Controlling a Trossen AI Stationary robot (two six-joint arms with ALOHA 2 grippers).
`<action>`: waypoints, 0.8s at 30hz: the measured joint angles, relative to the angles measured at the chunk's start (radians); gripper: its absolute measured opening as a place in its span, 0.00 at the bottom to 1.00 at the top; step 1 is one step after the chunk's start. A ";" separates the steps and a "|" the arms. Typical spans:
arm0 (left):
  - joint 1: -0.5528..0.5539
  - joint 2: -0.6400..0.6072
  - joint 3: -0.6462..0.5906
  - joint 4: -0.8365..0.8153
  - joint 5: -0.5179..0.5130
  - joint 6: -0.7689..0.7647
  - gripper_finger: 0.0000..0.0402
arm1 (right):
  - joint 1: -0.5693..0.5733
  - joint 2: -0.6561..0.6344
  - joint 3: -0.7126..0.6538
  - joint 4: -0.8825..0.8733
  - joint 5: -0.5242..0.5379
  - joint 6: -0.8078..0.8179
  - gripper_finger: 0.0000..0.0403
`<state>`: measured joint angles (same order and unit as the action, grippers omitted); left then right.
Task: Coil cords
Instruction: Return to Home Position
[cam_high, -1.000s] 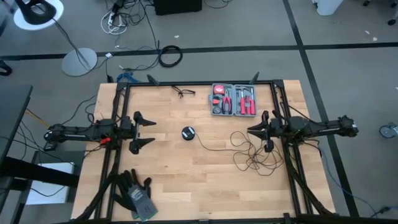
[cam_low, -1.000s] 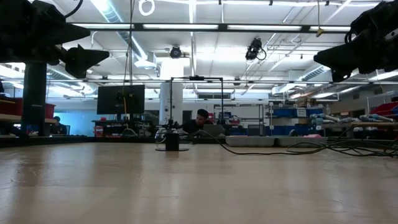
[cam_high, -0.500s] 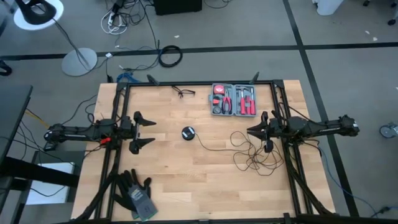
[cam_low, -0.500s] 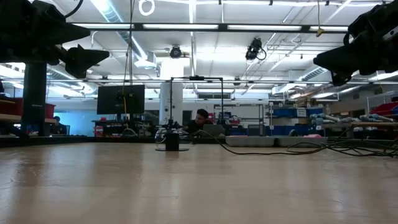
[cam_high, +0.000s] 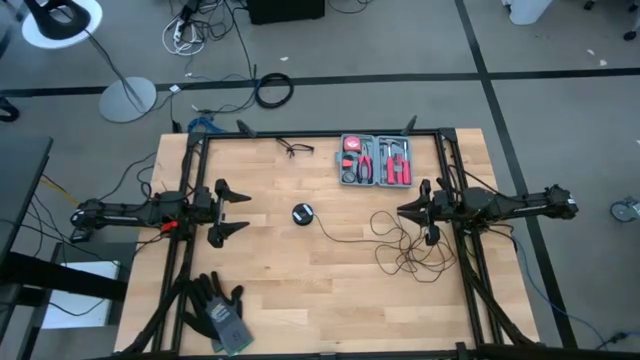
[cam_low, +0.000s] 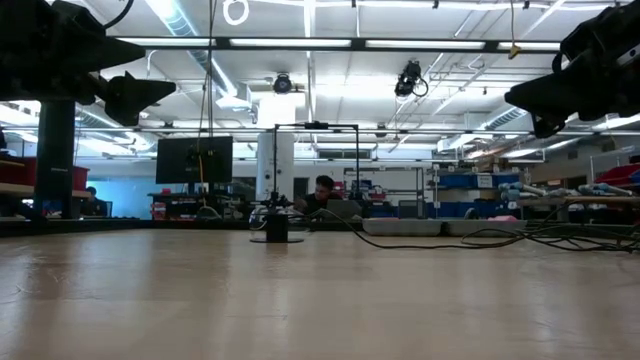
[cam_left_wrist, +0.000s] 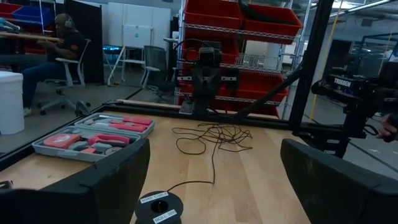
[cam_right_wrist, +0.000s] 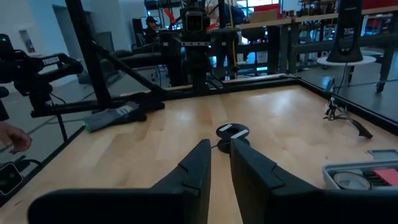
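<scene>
The cord is a very thin black cable. Its round black puck (cam_high: 303, 213) sits flat near the table's middle, and the rest lies in a loose tangle (cam_high: 405, 245) toward the right. My left gripper (cam_high: 240, 210) hovers wide open at the table's left, pointing level at the puck (cam_left_wrist: 158, 207). My right gripper (cam_high: 400, 210) hovers at the right, above the tangle's far part. Only a narrow gap shows between its fingers (cam_right_wrist: 219, 149), and nothing is in it. Neither gripper touches the cord.
A grey case of red-handled tools (cam_high: 376, 160) lies at the far edge. A small black glasses-like wire item (cam_high: 295, 149) lies to its left. Dark gloves (cam_high: 218, 312) lie at the near left corner. A black frame (cam_high: 320, 133) borders the table.
</scene>
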<state>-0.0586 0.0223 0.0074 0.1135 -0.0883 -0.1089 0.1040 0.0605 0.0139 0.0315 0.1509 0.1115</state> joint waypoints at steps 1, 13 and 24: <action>0.000 0.000 0.000 0.000 0.000 0.000 0.91 | 0.000 0.000 0.000 0.000 -0.003 0.000 0.15; 0.000 0.000 0.000 0.000 0.000 0.000 0.91 | 0.000 -0.001 0.000 -0.022 -0.098 -0.004 0.15; 0.000 0.000 0.000 0.000 -0.001 0.000 0.91 | -0.001 -0.002 0.001 -0.012 0.002 -0.068 0.15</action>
<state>-0.0586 0.0223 0.0074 0.1135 -0.0891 -0.1089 0.1028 0.0589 0.0151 0.0197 0.1532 0.0439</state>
